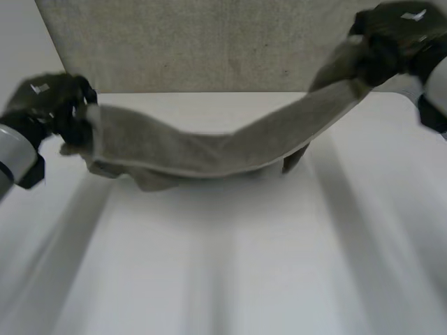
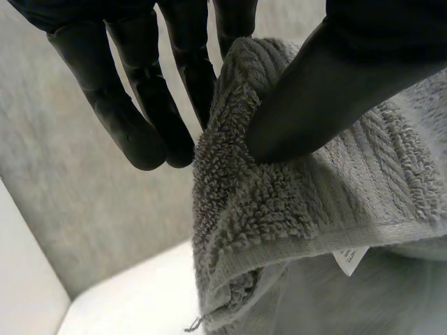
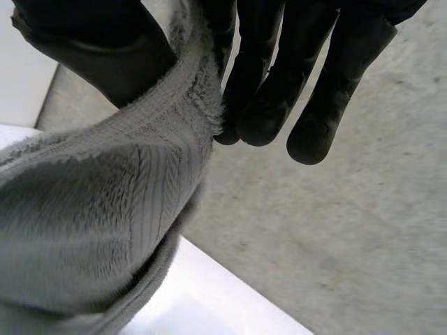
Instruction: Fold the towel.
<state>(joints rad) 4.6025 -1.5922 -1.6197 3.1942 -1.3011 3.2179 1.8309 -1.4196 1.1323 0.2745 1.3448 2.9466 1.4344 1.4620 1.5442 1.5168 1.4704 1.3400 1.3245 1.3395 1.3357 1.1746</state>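
The white surface [image 1: 230,265] is smooth and hard, so a dropped end would slide and lose its line. Behind it stands a rough grey board [image 1: 209,42]. The towel [image 1: 209,150] hangs in the air between the two hands as a long band, the right end higher, the middle sagging low; I cannot tell if the sag touches the surface. It is thick grey terry, looped and soft, with ribbed stripes near the hem, so it is heavy and limp. The risk is that this weight pulls a corner out, because each grip is small. The left hand [image 1: 52,101] pinches its end between thumb and one finger, the other fingers [image 2: 143,132] straight and free. The right hand [image 1: 394,35] pinches the same way. A small white label [image 2: 349,257] hangs under the hem.
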